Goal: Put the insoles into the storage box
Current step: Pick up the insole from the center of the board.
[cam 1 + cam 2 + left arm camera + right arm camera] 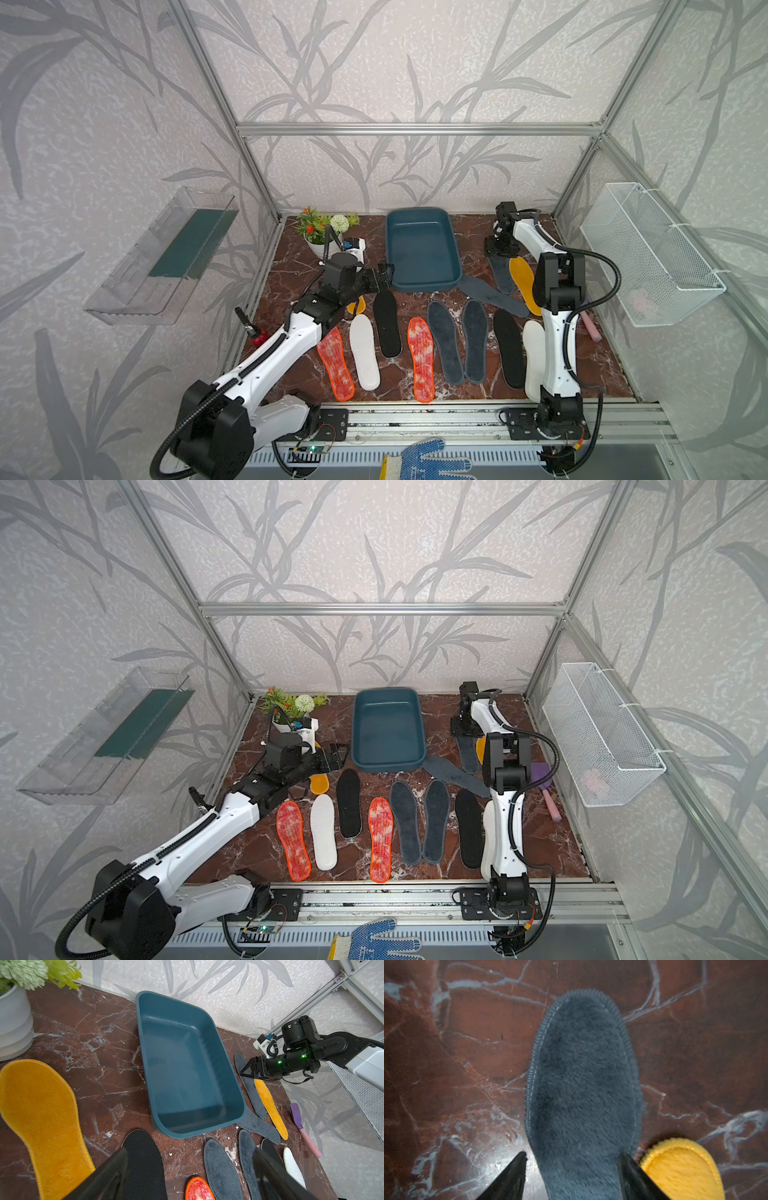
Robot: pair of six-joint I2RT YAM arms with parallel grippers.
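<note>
All the insoles (445, 345) lie flat on the surface (602, 365); the storage box (419, 257) stands empty at the back middle. The right tool (573, 1157) hangs low over the dark grey felt insole (583, 1076), its jaws spread and straddling the pad's width, one fingertip just beside the mustard insole (681, 1167). To pick well, I judge the jaws should press down and close so the soft felt bunches between them, without catching the mustard neighbour. The box lies near this insole, toward the robot's left. The left tool (385, 275), spread wide and empty, hovers at the box's near left corner.
</note>
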